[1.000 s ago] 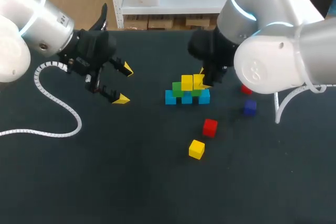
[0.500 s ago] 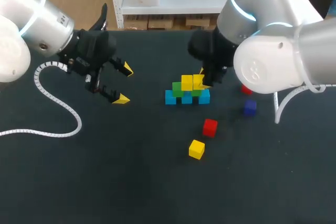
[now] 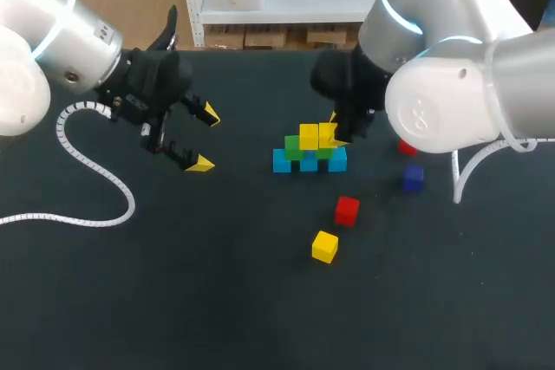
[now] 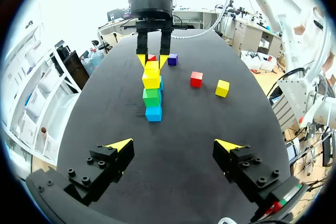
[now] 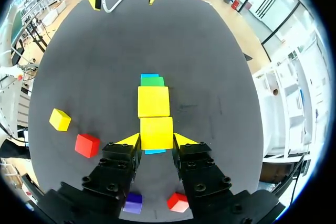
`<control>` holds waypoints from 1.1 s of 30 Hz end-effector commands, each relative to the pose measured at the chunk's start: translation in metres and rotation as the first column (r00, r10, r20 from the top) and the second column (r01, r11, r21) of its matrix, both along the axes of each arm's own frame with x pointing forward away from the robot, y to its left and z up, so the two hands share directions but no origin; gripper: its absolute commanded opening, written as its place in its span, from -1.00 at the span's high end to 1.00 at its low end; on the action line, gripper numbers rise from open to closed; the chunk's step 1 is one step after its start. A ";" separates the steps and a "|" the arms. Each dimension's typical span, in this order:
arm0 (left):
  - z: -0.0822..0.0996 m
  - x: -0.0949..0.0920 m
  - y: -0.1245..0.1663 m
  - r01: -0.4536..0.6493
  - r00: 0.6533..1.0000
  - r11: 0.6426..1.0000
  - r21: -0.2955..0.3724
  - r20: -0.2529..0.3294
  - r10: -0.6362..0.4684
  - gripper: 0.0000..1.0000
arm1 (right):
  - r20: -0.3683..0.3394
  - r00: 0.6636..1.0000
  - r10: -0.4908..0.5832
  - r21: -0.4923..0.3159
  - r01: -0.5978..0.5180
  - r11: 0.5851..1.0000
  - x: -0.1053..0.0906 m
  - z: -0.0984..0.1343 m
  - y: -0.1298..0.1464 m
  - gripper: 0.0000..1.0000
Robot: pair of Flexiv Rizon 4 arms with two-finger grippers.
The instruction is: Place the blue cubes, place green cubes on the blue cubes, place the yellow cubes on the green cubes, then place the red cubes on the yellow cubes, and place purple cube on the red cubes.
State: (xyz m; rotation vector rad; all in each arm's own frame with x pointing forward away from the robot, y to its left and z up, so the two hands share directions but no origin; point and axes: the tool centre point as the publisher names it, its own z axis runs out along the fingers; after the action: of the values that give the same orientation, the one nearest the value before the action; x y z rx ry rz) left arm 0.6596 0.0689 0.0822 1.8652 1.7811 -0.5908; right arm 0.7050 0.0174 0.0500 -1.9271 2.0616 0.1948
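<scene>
Three blue cubes [image 3: 282,161], two green cubes [image 3: 292,146], three yellow cubes [image 3: 325,246], two red cubes [image 3: 347,210], one purple cube [image 3: 413,178].

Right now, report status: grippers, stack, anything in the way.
Left gripper open, away from the stack. Right gripper shut on yellow cube atop it. Red cube, purple cube loose, nothing blocking.

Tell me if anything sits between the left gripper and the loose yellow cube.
Nothing visible does. Only bare tabletop lies between the open left gripper and the loose yellow cube. The stack and the red cube next to it sit off to the side of that line.
</scene>
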 end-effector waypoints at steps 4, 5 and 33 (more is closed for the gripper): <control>0.000 0.001 0.001 0.003 1.000 1.000 -0.002 0.001 -0.003 -1.00 | -0.004 1.000 0.005 0.002 -0.005 1.000 0.003 -0.001 0.001 0.76; 0.000 0.001 0.001 0.003 1.000 1.000 -0.002 0.001 -0.003 -1.00 | -0.004 1.000 0.005 0.002 -0.005 1.000 0.003 -0.001 0.001 0.76; 0.000 0.001 0.001 0.003 1.000 1.000 -0.002 0.001 -0.003 -1.00 | -0.011 1.000 -0.003 0.009 0.003 1.000 0.003 0.000 -0.002 -0.98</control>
State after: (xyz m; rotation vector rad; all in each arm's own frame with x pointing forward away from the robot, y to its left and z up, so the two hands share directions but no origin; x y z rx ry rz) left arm 0.6596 0.0689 0.0822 1.8652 1.7811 -0.5908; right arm 0.7084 0.0170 0.0491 -1.9261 2.0703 0.2043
